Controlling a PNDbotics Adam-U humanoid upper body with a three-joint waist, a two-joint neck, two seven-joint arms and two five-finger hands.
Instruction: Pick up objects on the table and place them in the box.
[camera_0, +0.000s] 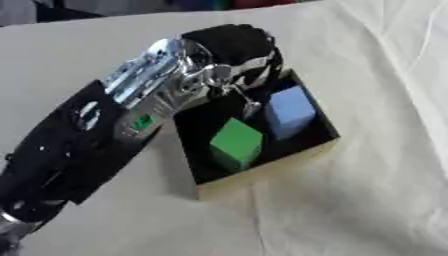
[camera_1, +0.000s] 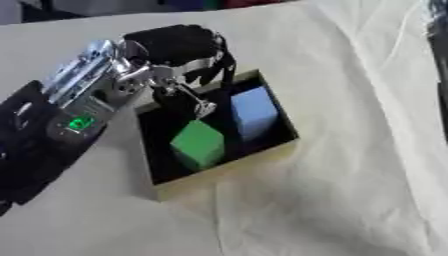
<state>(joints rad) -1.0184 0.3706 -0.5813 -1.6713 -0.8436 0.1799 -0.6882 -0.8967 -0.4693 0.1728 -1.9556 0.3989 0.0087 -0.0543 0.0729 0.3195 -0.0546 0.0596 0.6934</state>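
The left arm (camera_0: 79, 145) comes in from the lower left, a bulky black forearm with a small green light on its casing, then a cluster of shiny silver metal joints at the wrist. Beyond the wrist the left hand (camera_0: 232, 47) shows as a rounded black mass with pale stripes across it, hanging over the far wall of the box (camera_0: 262, 172). Its fingers (camera_0: 254, 65) look curled downward toward the box's far wall, but the hand is a dark lump and I cannot tell how far they are closed or whether they hold anything. A thin silver rod hangs from the wrist into the box.

Just below and to the right of the fingers sits the box, a shallow square tray with a dark inside and pale yellowish walls that look like cardboard, set askew on the table (camera_0: 367, 210). Inside it, below the fingers, lies a green cube (camera_0: 236, 142) with matte, flat faces and crisp edges, flat on the box floor. Right of it, and nearer the fingers, stands a pale blue cube (camera_0: 289, 112) of the same plain shape, close against the box's right wall. The two cubes lie just beside each other.

The table is draped in an off-white cloth with soft wrinkles and folds, most marked to the right of the box.
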